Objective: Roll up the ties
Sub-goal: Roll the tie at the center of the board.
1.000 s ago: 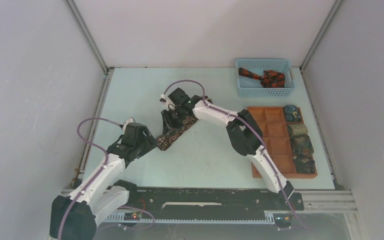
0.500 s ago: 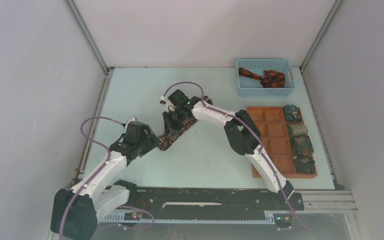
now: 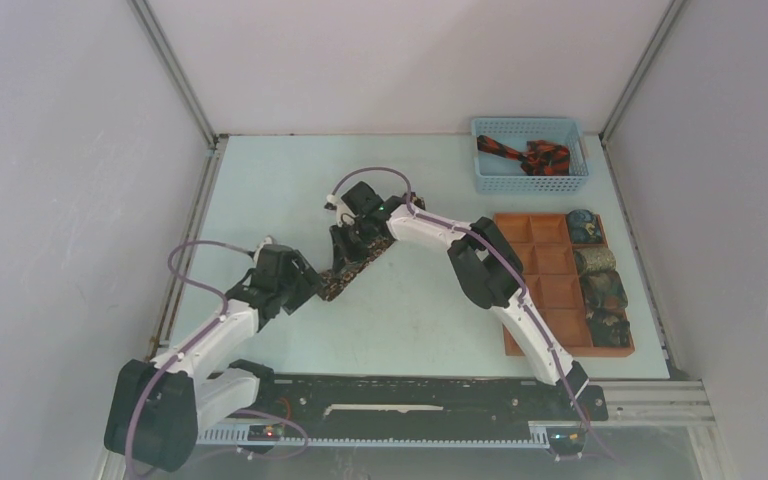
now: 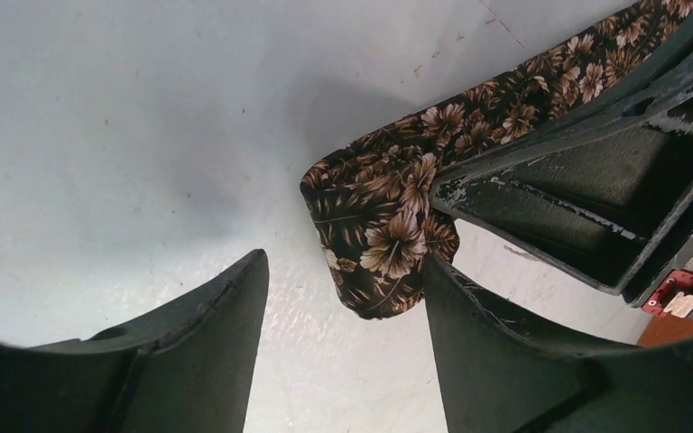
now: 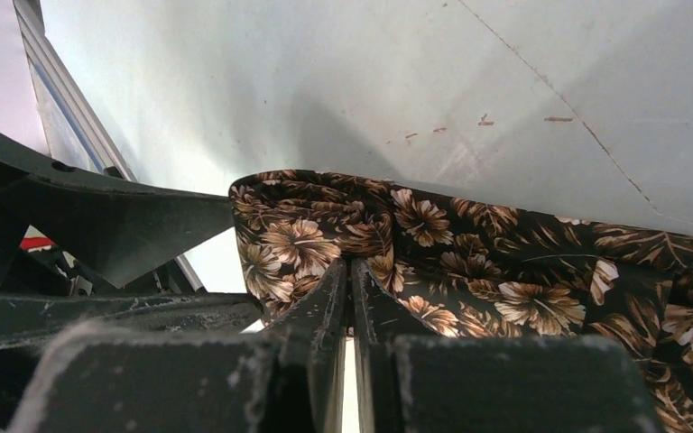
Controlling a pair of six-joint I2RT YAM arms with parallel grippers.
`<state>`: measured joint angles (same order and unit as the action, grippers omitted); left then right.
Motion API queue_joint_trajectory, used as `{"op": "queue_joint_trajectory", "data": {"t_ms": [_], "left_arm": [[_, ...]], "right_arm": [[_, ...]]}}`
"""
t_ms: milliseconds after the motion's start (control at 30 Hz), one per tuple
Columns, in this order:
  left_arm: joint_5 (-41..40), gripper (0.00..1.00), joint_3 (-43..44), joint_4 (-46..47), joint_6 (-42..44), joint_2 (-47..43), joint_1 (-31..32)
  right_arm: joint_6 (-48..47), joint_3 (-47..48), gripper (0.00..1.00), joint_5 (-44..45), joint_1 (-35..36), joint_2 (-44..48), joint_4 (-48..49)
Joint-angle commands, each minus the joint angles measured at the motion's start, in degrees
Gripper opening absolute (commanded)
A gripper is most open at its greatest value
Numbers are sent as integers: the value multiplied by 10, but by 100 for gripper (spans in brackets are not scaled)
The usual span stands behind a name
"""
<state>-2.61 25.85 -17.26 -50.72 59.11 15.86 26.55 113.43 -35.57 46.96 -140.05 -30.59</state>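
table (image 3: pixel 260 180) mid-left: brown floral tie (image 3: pixel 341 279) lying flat, near end folded over | soft, light, limp, likely slippy; take it at the fold | right gripper (image 5: pixel 352 267) pinched onto that fold | left gripper (image 4: pixel 345 263) jaws wide apart, fold tip between them

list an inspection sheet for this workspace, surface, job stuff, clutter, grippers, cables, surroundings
surface: pale table, a few faint scratches
job's things: brown floral tie lying mid-table, near end folded over; black and red-orange tie in blue basket; four rolled ties in right column of orange-brown tray
clutter: nothing seen
grippers: left gripper open, folded end between its fingers; right gripper shut on brown floral tie
cables: purple cable looping off each arm
surroundings: white walls, metal frame posts
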Motion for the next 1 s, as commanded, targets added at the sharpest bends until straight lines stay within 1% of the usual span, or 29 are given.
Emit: {"op": "queue_joint_trajectory", "data": {"t_ms": [0,300,467,567,633,733,967], "left_arm": [[10,68,-21,58,-57,-4,-9],[22,67,-78,145,-133,-16,-27],[21,67,-87,160,-149,-24,-30],[21,66,-85,159,-151,-12,-31],[22,65,-85,160,-153,2,-31],[48,61,-87,190,-155,25,-31],[62,53,-85,216,-156,64,-30]], "right_arm": [[3,-18,7,-14,1,1,26],[5,-25,6,-20,2,-3,33],[7,-26,5,-23,3,-5,36],[8,-26,5,-26,3,-6,38],[9,-26,5,-27,4,-6,40],[10,-27,4,-28,4,-7,41],[11,-27,3,-29,5,-6,42]]}}
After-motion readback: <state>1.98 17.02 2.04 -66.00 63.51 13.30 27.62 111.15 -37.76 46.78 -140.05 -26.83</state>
